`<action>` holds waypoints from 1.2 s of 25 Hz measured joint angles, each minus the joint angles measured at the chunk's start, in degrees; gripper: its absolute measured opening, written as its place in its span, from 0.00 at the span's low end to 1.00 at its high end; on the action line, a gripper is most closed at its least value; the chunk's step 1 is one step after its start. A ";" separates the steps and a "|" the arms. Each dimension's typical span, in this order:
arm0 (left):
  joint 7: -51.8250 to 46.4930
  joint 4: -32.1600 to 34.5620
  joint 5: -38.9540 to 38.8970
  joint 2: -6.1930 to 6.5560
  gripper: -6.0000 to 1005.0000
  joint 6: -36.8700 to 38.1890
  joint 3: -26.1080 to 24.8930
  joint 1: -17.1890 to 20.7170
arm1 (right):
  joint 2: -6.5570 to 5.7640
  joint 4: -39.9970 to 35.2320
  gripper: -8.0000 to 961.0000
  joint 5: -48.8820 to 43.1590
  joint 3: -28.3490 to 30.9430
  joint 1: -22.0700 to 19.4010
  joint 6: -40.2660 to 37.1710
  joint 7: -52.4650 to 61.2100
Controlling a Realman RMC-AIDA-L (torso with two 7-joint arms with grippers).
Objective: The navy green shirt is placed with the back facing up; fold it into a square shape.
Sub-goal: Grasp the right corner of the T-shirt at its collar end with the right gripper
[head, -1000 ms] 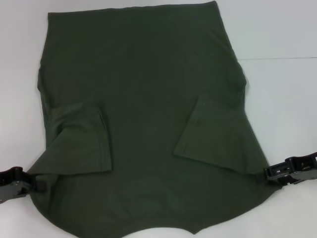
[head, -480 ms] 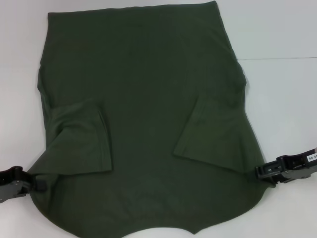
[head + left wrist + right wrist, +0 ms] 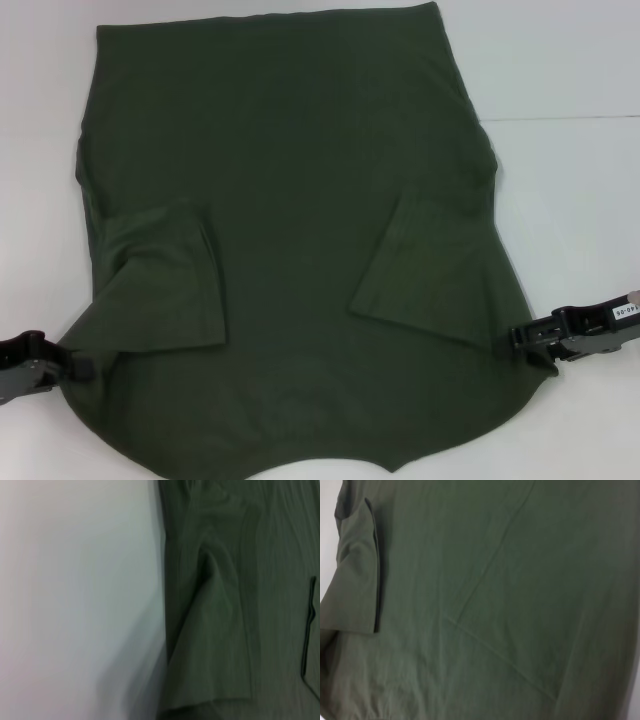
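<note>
The navy green shirt [image 3: 290, 150] lies flat on the white table, plain side up, covering most of the head view. Both sleeves are folded inward onto the body, one [image 3: 165, 280] on the left and one [image 3: 420, 265] on the right. My left gripper [image 3: 72, 365] sits at the shirt's near-left edge, touching the cloth. On the opposite side, my right gripper [image 3: 510, 340] reaches onto the near-right edge. The left wrist view shows the shirt's [image 3: 225, 605] edge beside bare table. Green cloth [image 3: 495, 605] fills the right wrist view.
White table [image 3: 570, 60] shows on both sides of the shirt and beyond it. A thin seam line [image 3: 560, 118] crosses the table at the right.
My right gripper has slid left, from beside the shirt onto its near-right edge. The left gripper has hardly moved, and the shirt lies as before.
</note>
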 joint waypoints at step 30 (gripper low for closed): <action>0.02 -0.09 0.00 0.15 0.04 -0.06 0.00 -0.10 | 0.32 0.00 0.42 -0.75 -0.27 0.36 0.71 -0.19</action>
